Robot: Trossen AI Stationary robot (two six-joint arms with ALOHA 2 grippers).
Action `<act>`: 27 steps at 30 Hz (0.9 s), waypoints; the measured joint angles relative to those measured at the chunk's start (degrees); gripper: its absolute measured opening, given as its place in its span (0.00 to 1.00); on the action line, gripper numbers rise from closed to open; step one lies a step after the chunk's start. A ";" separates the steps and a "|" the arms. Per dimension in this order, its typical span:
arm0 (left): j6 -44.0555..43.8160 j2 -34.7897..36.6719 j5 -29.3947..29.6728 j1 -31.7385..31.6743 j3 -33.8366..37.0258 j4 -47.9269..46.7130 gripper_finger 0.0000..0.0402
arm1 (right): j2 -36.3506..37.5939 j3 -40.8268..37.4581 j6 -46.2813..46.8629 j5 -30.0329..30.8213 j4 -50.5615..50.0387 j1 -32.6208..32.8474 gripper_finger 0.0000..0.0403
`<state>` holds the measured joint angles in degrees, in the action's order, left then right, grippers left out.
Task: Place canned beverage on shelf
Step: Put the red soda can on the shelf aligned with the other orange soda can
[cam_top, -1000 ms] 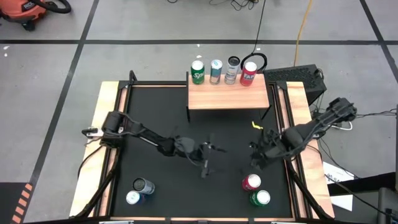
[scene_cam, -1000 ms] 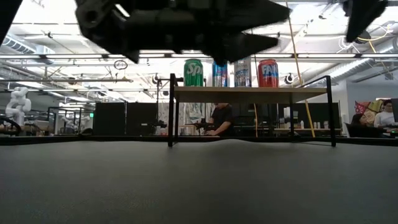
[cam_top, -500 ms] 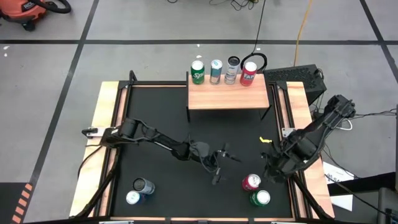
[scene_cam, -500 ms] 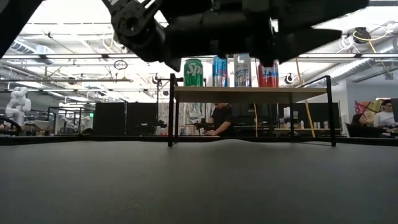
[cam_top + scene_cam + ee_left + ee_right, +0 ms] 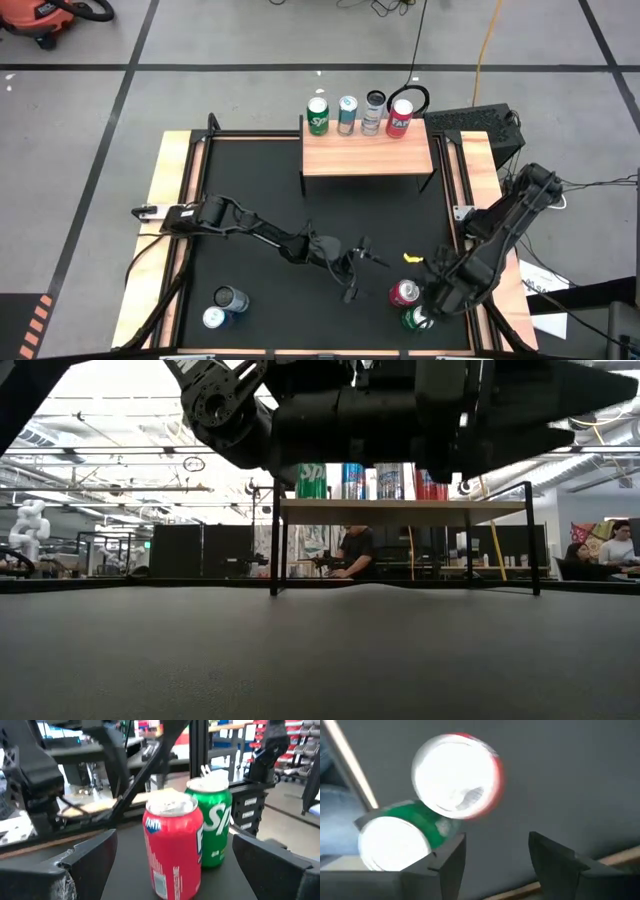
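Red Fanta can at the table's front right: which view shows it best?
The left wrist view: the red Fanta can stands upright, label readable, touching or nearly touching the green Sprite can. The high view and right wrist view show only its top; the low view does not show it.

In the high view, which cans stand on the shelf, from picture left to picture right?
On the shelf: green can → blue can → silver can → red can.
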<state>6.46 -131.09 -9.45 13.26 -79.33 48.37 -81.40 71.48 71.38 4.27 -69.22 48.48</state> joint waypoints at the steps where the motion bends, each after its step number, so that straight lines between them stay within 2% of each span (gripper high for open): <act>1: -0.01 0.00 0.04 -0.02 0.02 -0.63 0.99 | -0.54 0.00 -1.24 0.10 1.77 0.01 0.50; 4: 0.00 0.00 2.27 -0.13 0.02 -3.91 0.99 | -1.81 0.00 -4.57 0.44 6.21 -0.36 0.52; 7: 0.00 -0.02 4.69 -0.34 0.02 -5.55 0.99 | -2.87 0.00 -5.74 1.54 6.44 -1.07 0.57; 11: -0.09 -0.02 5.94 -0.55 0.02 -6.22 0.99 | -4.27 0.00 -7.20 3.38 6.07 -2.15 0.68; 19: -0.11 -0.02 6.95 -0.52 0.02 -6.11 0.99 | -6.90 0.00 -10.38 3.29 8.10 -3.54 0.91; 23: -0.12 -0.02 8.28 -0.55 0.03 -6.57 0.99 | -7.98 0.00 -11.25 4.56 7.46 -4.33 0.93; 27: -0.09 -0.02 10.49 -0.54 0.04 -8.74 0.99 | -8.54 0.02 -12.47 5.13 6.56 -5.05 0.87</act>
<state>6.37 -131.11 1.03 12.71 -79.29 39.63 -89.94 71.50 58.92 9.40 -62.66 43.43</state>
